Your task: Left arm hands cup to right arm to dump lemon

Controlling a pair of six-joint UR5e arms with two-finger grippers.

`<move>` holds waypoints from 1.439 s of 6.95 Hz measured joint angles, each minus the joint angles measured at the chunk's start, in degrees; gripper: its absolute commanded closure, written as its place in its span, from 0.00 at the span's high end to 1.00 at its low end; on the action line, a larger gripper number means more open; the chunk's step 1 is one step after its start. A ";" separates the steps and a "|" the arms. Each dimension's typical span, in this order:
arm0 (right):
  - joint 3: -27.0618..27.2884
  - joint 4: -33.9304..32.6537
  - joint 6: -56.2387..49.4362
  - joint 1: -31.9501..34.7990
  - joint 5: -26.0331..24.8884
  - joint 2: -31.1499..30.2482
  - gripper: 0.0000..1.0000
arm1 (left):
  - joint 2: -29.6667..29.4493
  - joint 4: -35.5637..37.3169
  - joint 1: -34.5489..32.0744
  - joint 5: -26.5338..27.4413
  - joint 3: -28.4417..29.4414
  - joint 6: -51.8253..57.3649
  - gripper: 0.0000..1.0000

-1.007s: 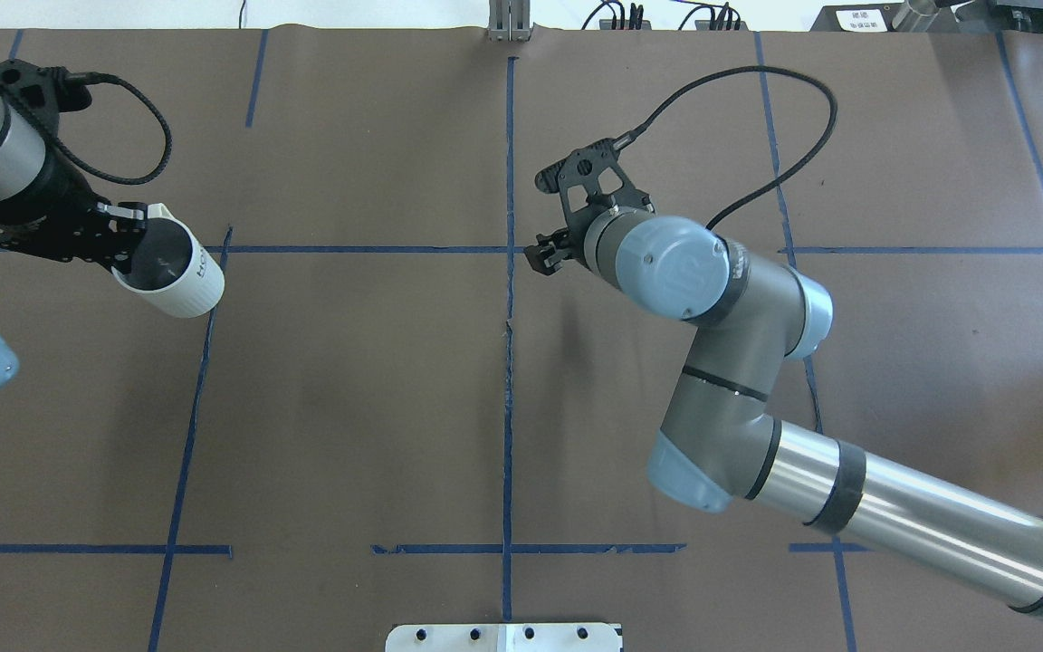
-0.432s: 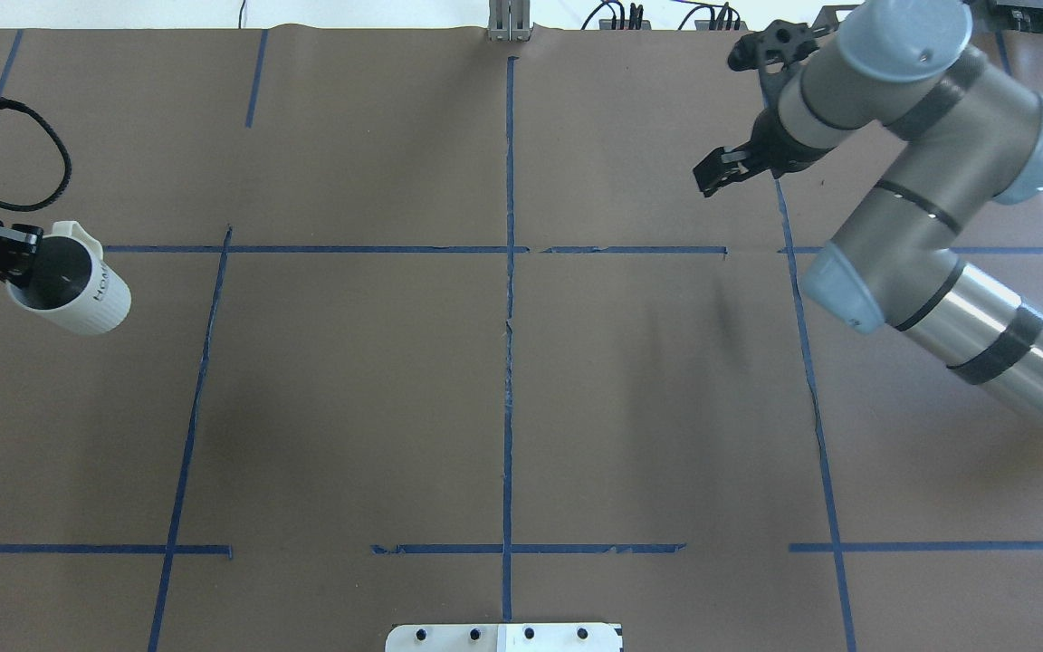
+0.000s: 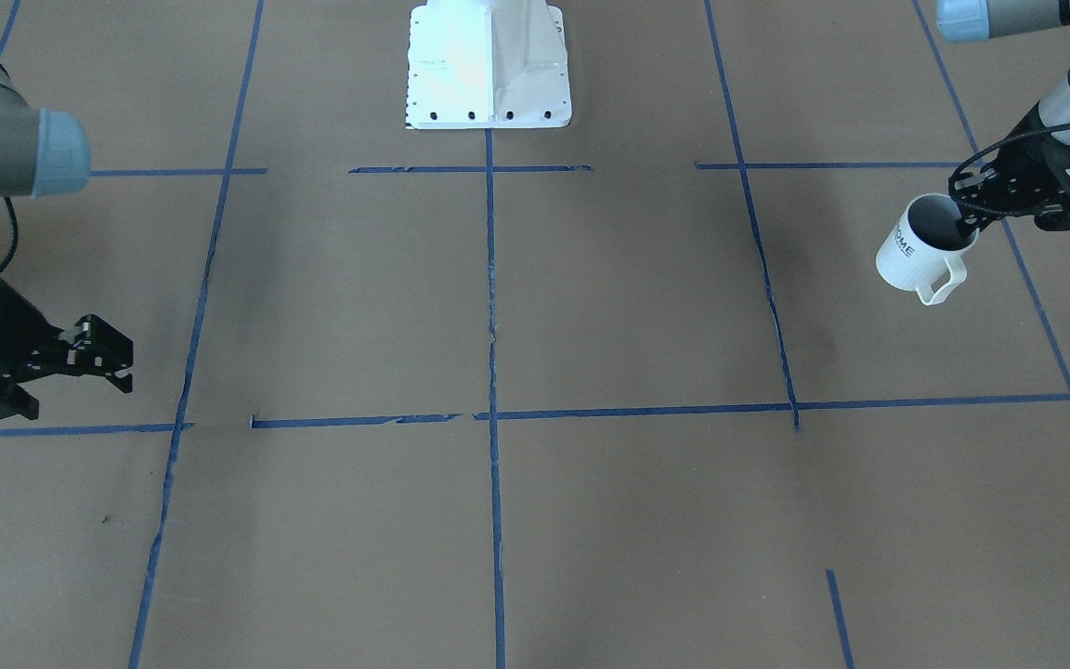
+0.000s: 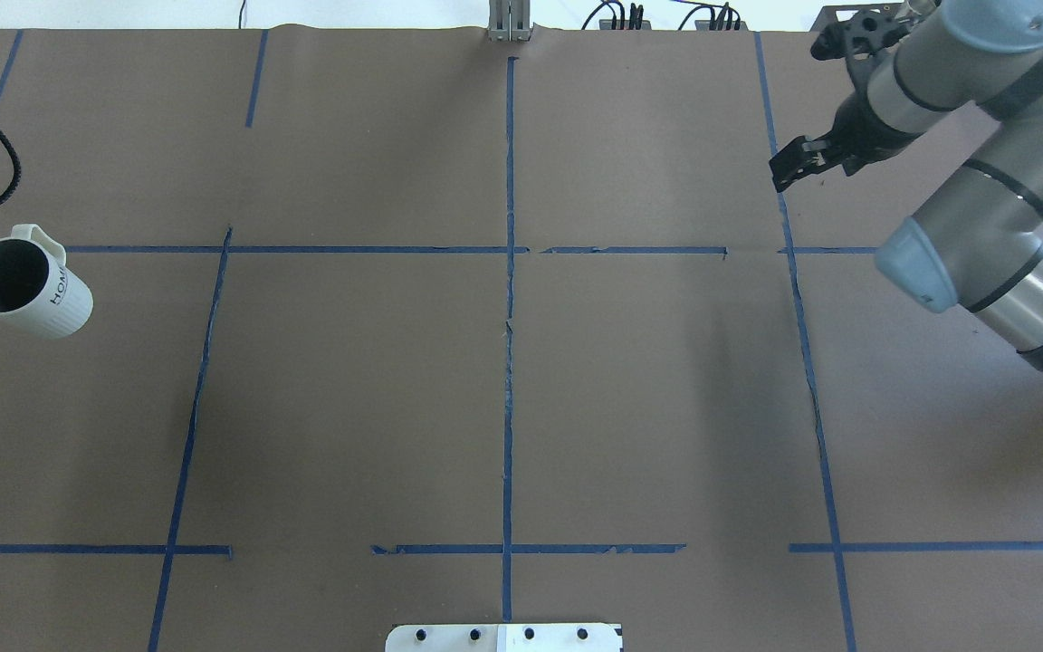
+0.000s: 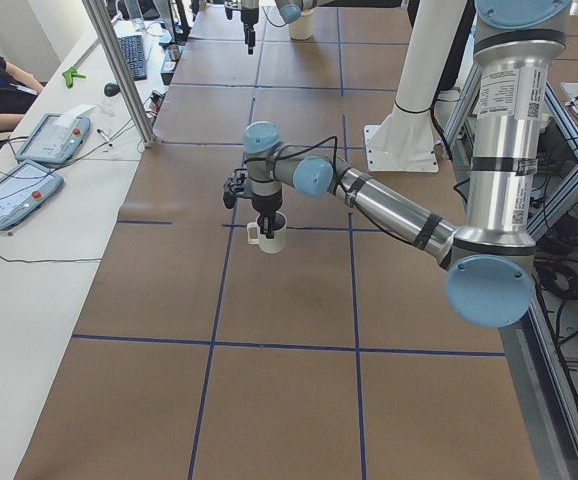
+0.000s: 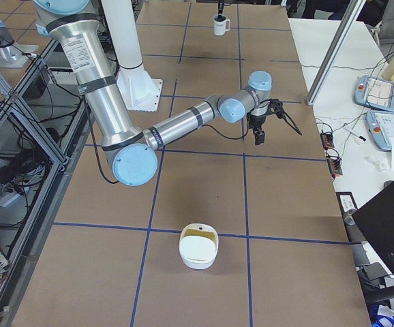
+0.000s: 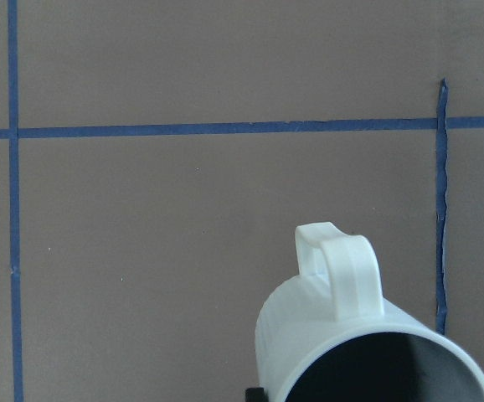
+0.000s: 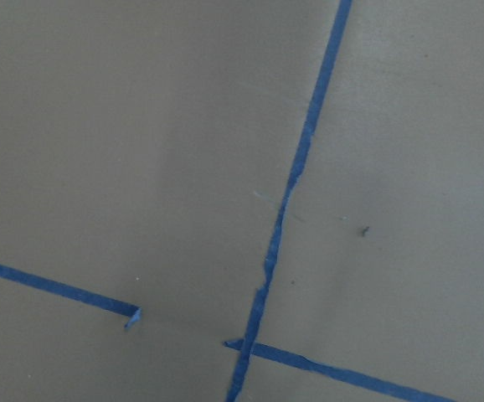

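Gripping the cup by its rim, the left gripper is seen at the far left edge of the table.
The rim is clamped with one finger set inside the mouth. The cup is upright, its handle is turned away from the robot, and only a dark inside can be made out. The right gripper is held well apart from it, over the table's right side near the far edge. Whether its jaws are parted cannot be told.
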 measured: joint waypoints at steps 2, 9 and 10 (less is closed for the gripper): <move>1.56 -1.49 -6.58 7.16 5.65 -3.80 1.00 | 2.33 -11.26 -0.09 -0.82 7.41 0.19 0.00; 4.22 -5.42 -17.61 12.27 9.70 -10.75 1.00 | 1.53 -14.66 0.42 -7.03 13.20 0.12 0.00; 4.29 -5.42 -17.63 12.21 9.68 -10.87 1.00 | 1.49 -14.72 0.43 -8.22 13.38 0.08 0.00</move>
